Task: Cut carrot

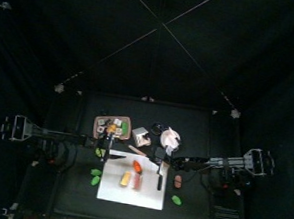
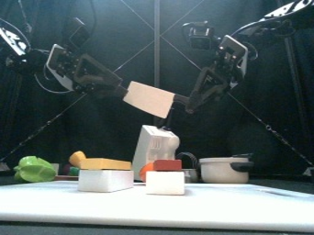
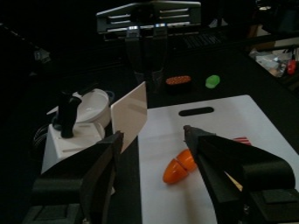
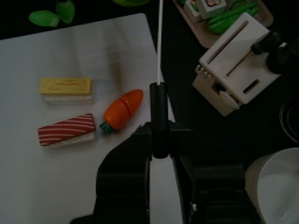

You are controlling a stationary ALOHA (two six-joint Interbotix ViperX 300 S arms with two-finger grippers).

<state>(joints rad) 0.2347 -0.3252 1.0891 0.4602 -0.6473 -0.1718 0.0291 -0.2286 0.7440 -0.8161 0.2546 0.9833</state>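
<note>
Hovering above the white cutting board [image 1: 134, 185], the right gripper [image 4: 156, 140] has its jaws clamped narrow on the handle of a cleaver-like knife [image 2: 150, 97], whose pale blade hangs in the air, well clear of the food. The left gripper [image 3: 158, 144] hangs nearby with jaws spread wide, holding nothing. The carrot [image 4: 121, 108] lies in two pieces on the board, green stub at one end, beside a yellow-topped block [image 4: 66, 87] and a red-topped block [image 4: 66, 129]. A cut shows already, I'd say.
</note>
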